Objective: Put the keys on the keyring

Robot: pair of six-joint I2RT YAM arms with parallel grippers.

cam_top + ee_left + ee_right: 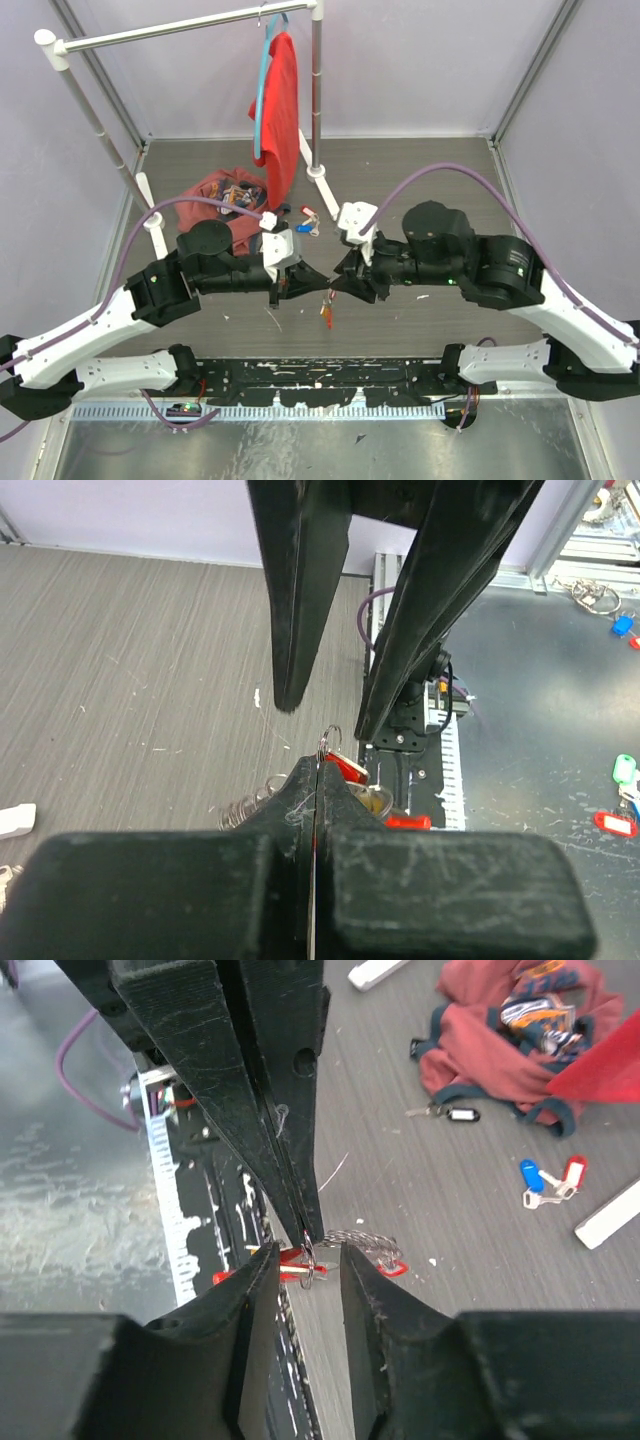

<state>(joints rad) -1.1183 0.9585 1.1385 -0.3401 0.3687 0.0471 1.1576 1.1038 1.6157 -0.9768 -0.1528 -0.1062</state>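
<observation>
Your left gripper [318,768] is clamped on the light, limp keyring [360,1240]; take its stiff wire loop with the open, empty right gripper [306,1253].

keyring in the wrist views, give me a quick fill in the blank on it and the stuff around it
1. The left gripper is ____ on the keyring.
2. The right gripper is ____, with one finger on each side of the ring.
3. The hanger carrying the red shirt is coloured ____.
4. The loose keys with blue and red tags lie on the ____.

Missing words: shut; open; blue; table
</observation>
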